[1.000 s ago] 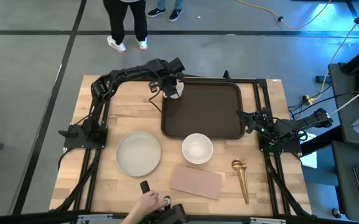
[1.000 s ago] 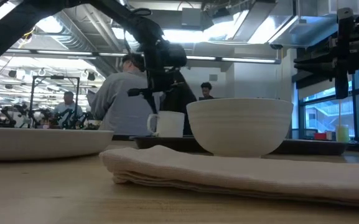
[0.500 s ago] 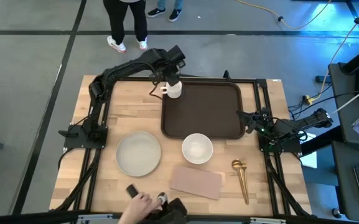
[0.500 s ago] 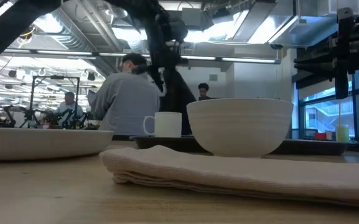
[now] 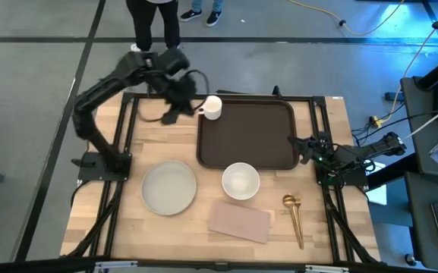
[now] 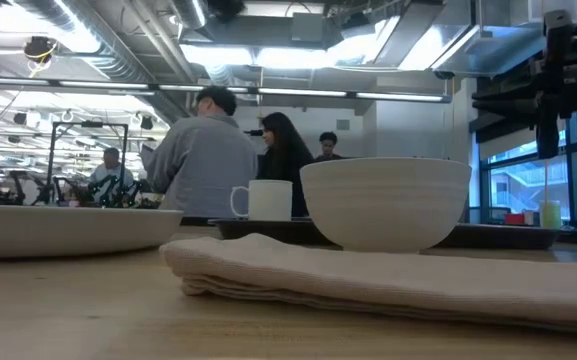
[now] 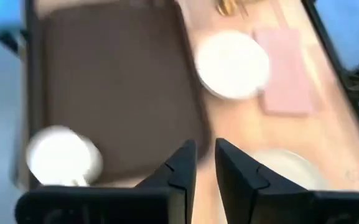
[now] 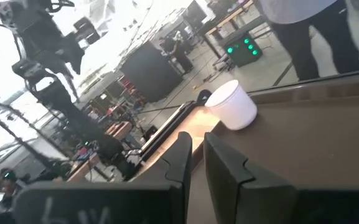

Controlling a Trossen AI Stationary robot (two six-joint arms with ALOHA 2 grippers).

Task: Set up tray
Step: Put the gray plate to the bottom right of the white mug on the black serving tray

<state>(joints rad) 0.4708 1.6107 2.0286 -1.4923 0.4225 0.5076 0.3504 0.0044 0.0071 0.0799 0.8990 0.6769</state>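
1. One worktop (image 5: 127, 152) of pale wood carries every item; the two arms are mounted at its left and right edges.
2. Tray (image 5: 249, 140): dark brown, rounded corners, lying flat at the far centre of the worktop. Its middle is bare.
3. Left arm: raised over the far-left corner, its left gripper (image 5: 174, 106) apart from the mug and holding nothing; in the left wrist view the jaws stand close together with a narrow gap between them.
4. Right arm: folded low at the right edge, its right gripper (image 5: 302, 144) just beside the tray's right rim; the jaws are nearly pressed together and empty.
5. Plate (image 5: 169, 187): white, on the bare wood at the near left, outside the tray.
6. Napkin (image 5: 239, 221): pinkish-tan, folded, near centre, outside the tray.
7. Bowl (image 5: 241, 181): white, on the wood just in front of the tray's near rim, outside the tray.
8. Spoon (image 5: 294, 216): gold, near right, on the wood.
9. Mug (image 5: 212, 107): white, upright at the tray's far-left corner, on or at the rim.
10. Progress, as judged: early. Only the mug looks placed; plate, bowl, napkin and spoon are seemingly left to arrange.
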